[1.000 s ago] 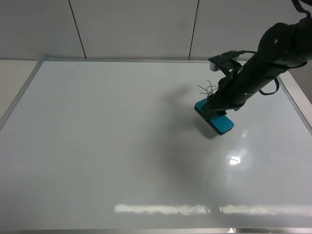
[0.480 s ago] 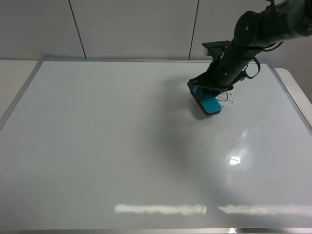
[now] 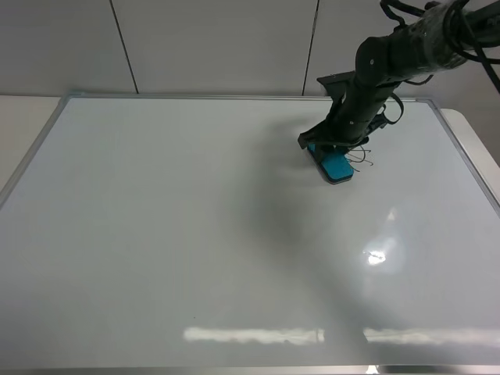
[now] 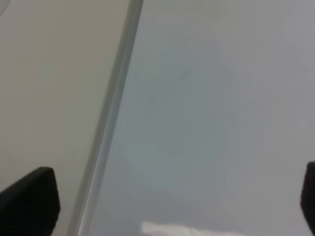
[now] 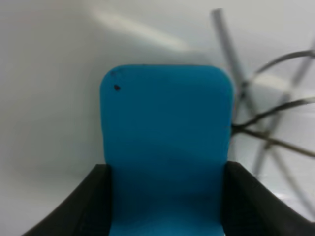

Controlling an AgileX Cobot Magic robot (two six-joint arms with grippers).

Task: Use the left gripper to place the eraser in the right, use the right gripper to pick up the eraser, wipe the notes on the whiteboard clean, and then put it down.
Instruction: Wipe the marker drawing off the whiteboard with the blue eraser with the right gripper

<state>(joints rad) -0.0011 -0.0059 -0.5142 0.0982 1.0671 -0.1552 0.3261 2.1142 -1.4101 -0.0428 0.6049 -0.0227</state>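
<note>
The whiteboard (image 3: 195,234) fills most of the exterior high view. At its far right, my right gripper (image 3: 325,148) is shut on the teal-blue eraser (image 3: 336,165), which lies flat on the board. Thin black strokes of the notes (image 3: 362,161) show just right of the eraser. In the right wrist view the black fingers (image 5: 92,204) clamp both long sides of the eraser (image 5: 167,137), and the notes (image 5: 275,123) lie beside it. My left gripper (image 4: 170,204) stands open with nothing between its fingertips (image 4: 30,201), over the whiteboard's silver frame (image 4: 110,113). It is outside the exterior high view.
Pale wall panels (image 3: 211,43) stand behind the board's far edge. A beige tabletop (image 3: 23,125) shows left of the frame, and a strip (image 3: 473,133) shows at the right. Light glare (image 3: 376,255) marks the board's near right.
My right gripper has carried the eraser back and to the left across the board onto the notes. In the last half second the eraser barely moved. The strokes seen left of the arm earlier no longer show.
</note>
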